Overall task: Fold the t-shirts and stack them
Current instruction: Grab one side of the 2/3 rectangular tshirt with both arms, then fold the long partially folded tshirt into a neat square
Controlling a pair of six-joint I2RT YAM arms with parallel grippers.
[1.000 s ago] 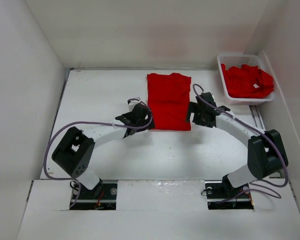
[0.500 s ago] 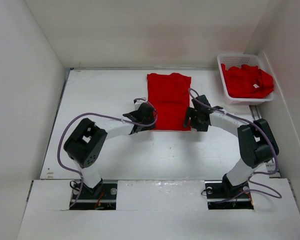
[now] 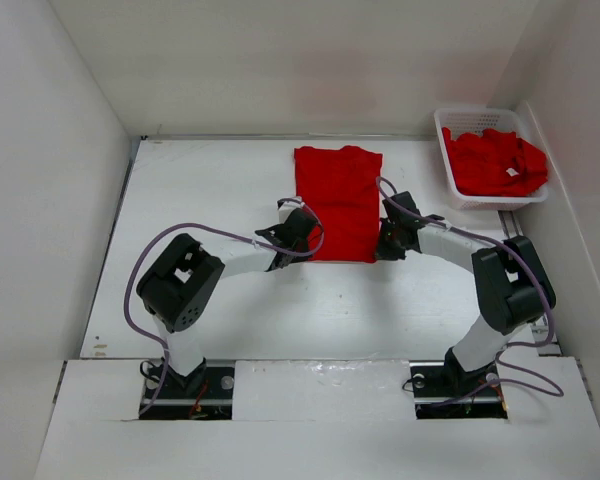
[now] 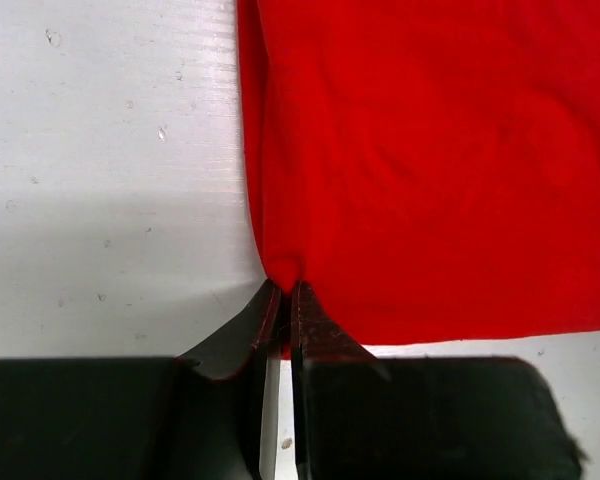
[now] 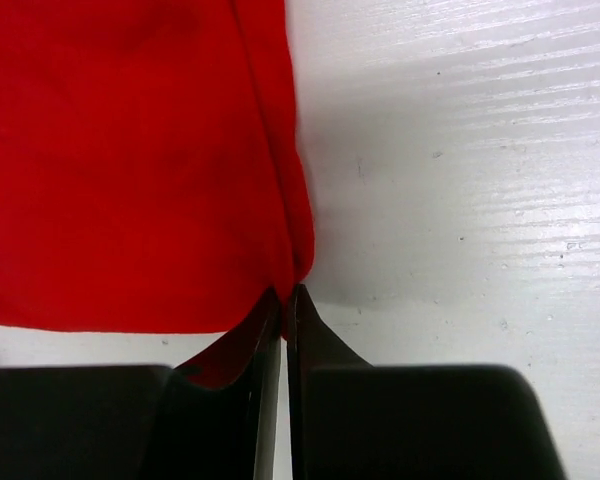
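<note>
A folded t-shirt (image 3: 338, 200) lies flat as a long rectangle on the white table (image 3: 210, 200), with its near hem between the two arms. The left gripper (image 4: 283, 296) is pinched tight on the shirt's left edge just above the near corner. The right gripper (image 5: 284, 296) is likewise clamped on the right edge by the opposite near corner, and the cloth puckers at both sets of tips. Crumpled t-shirts (image 3: 495, 162) fill the white basket (image 3: 443, 140) at the far right, well apart from the folded one.
</note>
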